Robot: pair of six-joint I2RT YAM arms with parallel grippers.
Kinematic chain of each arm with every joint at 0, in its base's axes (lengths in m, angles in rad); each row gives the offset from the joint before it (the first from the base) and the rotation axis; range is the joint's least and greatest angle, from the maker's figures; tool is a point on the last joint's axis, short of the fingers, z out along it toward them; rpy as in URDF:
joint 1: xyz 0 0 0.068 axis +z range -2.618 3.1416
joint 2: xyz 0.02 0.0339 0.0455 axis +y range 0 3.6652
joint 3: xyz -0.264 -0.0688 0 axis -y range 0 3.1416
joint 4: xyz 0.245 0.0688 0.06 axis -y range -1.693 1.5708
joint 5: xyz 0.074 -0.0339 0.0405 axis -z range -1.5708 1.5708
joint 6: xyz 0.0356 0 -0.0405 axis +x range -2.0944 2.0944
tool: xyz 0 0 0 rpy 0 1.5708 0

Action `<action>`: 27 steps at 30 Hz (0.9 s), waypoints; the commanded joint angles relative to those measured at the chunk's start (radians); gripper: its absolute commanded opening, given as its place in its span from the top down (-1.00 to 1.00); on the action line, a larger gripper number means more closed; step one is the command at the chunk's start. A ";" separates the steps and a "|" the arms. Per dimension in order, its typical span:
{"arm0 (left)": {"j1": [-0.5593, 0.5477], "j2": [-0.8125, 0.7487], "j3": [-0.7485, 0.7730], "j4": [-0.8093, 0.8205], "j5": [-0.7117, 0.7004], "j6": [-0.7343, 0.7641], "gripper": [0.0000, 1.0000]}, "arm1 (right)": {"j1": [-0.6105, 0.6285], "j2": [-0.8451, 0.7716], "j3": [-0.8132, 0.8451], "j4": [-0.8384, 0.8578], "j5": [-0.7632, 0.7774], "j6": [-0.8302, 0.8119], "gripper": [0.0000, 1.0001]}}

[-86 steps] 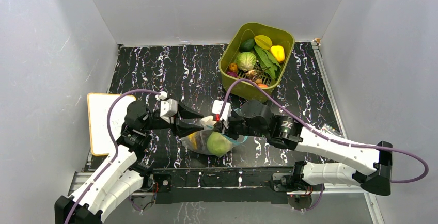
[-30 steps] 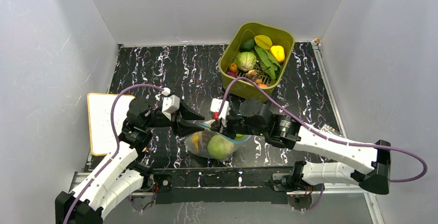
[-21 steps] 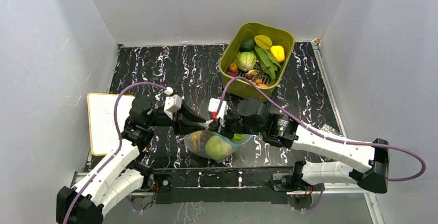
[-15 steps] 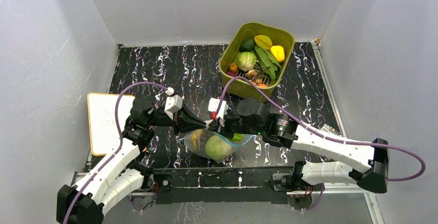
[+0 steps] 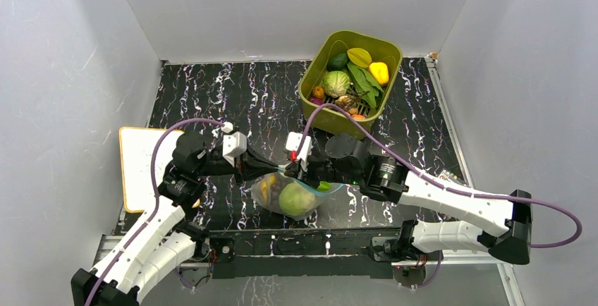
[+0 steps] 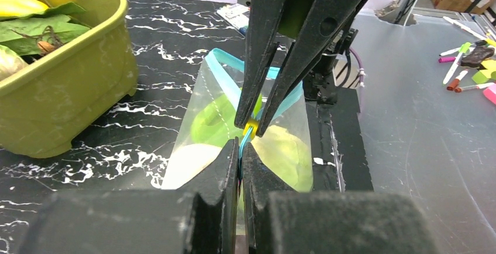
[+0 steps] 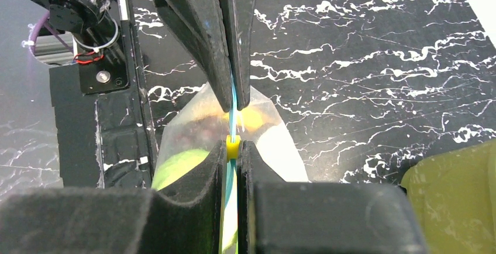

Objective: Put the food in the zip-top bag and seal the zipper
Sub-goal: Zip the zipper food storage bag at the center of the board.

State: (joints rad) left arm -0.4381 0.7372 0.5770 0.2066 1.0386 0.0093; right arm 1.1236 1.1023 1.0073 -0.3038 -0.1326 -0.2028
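A: Zipper [image 6: 225, 81] work already, or is food going in?

B: Zipper work, I'd judge. The zip-top bag [image 5: 289, 194] hangs from the grippers over the worktop [image 5: 226, 94] near the front edge, between the two arms. It holds a green fruit [image 5: 296, 199], plus something yellow and something dark.

A: And the grippers?

B: Both are pinched on the blue strip, nose to nose. The left gripper [image 6: 240, 150] has its jaws closed flat on the strip itself, with no gap showing. The right gripper [image 7: 233, 148] is closed too, on a small yellow slider [image 7: 233, 144] riding the strip, just beside the left fingertips.

A: So what next?

B: The left should hold as the anchor. The right should draw the slider along the strip, away from the left and level with the edge, keeping the plastic taut so it doesn't bunch. In the left wrist view the two sides of the strip spread apart beyond the right gripper, so that stretch looks unsealed.

A: Anything in the way?

B: The green fruit bulges close under the mouth and might snag the slider. The olive tub [image 6: 64, 102] sits well apart at the back right, with a cabbage [image 5: 336, 82], a yellow pepper [image 5: 379, 72] and leaves in it. A white board [image 5: 137, 172] lies at the left edge.
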 commanded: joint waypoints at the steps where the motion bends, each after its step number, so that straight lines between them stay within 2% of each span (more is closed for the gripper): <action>1: 0.008 -0.014 0.106 -0.104 -0.100 0.080 1.00 | -0.004 -0.095 -0.004 -0.043 0.079 0.015 1.00; 9: 0.009 -0.030 0.137 -0.114 -0.132 0.072 1.00 | -0.005 -0.152 -0.056 -0.080 0.119 0.040 1.00; 13: 0.008 -0.035 0.120 -0.089 -0.143 0.048 1.00 | -0.005 -0.159 -0.022 -0.074 0.118 0.023 1.00; 15: 0.009 -0.032 0.110 -0.063 -0.107 0.040 1.00 | -0.005 -0.151 0.003 -0.069 0.105 0.011 1.00; 17: 0.009 -0.007 0.105 -0.057 0.004 0.044 1.00 | -0.005 -0.141 0.021 -0.048 0.071 0.001 1.00; 18: 0.009 0.014 0.110 -0.071 0.069 0.051 0.92 | -0.005 -0.137 0.024 -0.035 0.050 -0.004 1.00; 20: 0.009 0.065 0.139 -0.159 0.158 0.111 0.48 | -0.005 -0.127 0.028 -0.009 0.013 -0.012 1.00; 21: 0.009 0.079 0.153 -0.198 0.165 0.146 0.34 | -0.005 -0.121 0.030 0.005 0.001 -0.013 1.00; 24: 0.009 0.081 0.140 -0.183 0.191 0.171 0.18 | -0.005 -0.092 0.045 0.024 -0.024 -0.012 1.00; 27: 0.007 0.092 0.113 -0.148 0.207 0.159 0.12 | -0.005 -0.057 0.065 0.036 -0.046 -0.014 1.00</action>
State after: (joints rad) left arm -0.4339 0.8352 0.6918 0.0315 1.1507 0.1276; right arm 1.1229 1.0302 0.9794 -0.3935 -0.1284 -0.2043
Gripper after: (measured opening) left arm 0.428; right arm 0.056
